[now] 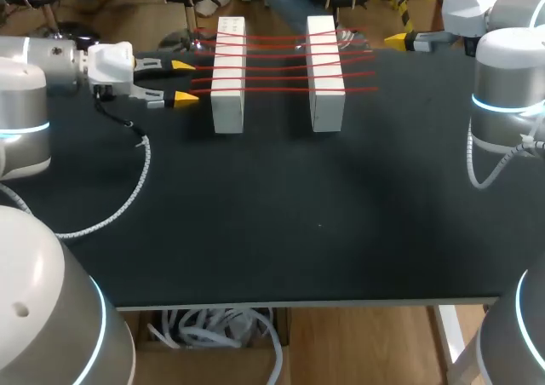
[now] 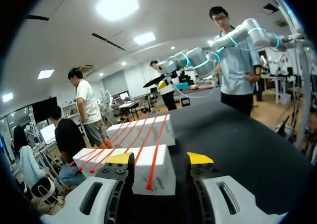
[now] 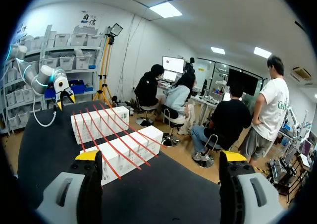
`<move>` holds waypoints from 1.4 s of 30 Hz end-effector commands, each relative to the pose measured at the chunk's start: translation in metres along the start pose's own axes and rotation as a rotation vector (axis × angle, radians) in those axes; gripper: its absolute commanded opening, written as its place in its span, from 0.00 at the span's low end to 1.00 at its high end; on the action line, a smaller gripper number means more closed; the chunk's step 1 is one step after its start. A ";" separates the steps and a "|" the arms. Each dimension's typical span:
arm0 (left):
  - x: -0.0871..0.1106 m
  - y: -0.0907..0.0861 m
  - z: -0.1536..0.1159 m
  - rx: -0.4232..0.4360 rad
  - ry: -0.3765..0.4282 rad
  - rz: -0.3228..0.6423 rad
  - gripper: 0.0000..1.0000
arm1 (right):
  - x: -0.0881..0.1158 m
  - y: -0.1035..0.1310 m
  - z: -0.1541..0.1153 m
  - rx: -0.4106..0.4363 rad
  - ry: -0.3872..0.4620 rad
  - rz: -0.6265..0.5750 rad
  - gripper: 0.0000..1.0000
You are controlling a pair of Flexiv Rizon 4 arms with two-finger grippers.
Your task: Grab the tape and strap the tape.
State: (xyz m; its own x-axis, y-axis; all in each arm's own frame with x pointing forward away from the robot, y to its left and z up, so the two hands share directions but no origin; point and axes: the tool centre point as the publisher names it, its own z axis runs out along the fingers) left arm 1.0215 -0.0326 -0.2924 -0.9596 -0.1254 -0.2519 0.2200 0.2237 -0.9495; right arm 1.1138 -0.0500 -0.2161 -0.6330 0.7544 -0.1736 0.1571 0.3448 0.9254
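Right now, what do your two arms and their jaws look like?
My left arm and right arm are rounded silver-grey tubes with white caps and glowing cyan rings at the joints. A white spiral-wrapped cable loops off each. The jaws are black with pale grey housings and bright yellow tips.

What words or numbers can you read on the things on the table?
White block just ahead of the left gripper: small dark print on its end face, too small to read.
Other white block: no print shows.
Red tape: no print.
Black table: no print.
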 end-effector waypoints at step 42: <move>-0.016 0.041 0.000 0.081 0.027 -0.021 0.31 | 0.000 0.000 0.000 0.000 0.000 0.000 1.00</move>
State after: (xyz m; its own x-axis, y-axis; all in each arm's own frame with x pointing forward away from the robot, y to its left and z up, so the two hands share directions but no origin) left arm 1.0432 -0.0210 -0.3236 -0.9679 -0.1072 -0.2273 0.2104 0.1491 -0.9662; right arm 1.1138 -0.0500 -0.2161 -0.6330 0.7544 -0.1736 0.1571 0.3448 0.9254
